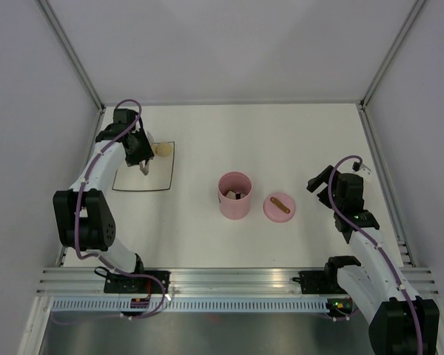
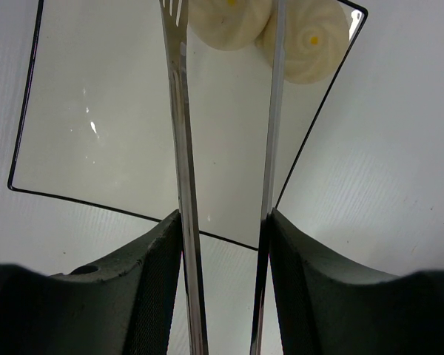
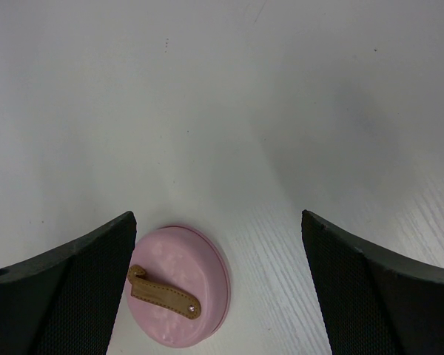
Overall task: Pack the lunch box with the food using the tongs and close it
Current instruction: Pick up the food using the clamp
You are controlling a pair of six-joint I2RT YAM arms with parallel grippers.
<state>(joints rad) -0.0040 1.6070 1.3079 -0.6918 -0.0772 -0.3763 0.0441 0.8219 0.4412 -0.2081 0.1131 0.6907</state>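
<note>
Pickup step underway: the left gripper is clamping the tongs from outside, one finger pressing on each silver arm, so the tongs are being held part-squeezed w/ a gap showing between the arms. The tong tips are reaching over the clear, black-edged tray at the far-left of the table. One beige bun is sitting between the two arms. A second bun is lying right against it, outside the right-hand arm. Can't tell from the wrist view whether the tips are touching the bun.

The lunch box is standing upright near mid-table, well apart from the tray, lid off. Some dark-and-white pieces are showing inside, so packing looks part done. The lid is lying flat just right of the box, strap up. The right gripper is hovering near the lid, fingers spread wide, holding nothing.

Next move, as I'm judging it: squeezing harder so the arms are pinching the first bun w/o nudging its neighbour, lifting clear, carrying it across to the box opening, then easing off. Risk: round bun slipping off smooth metal. Lid job is waiting for the right arm.
</note>
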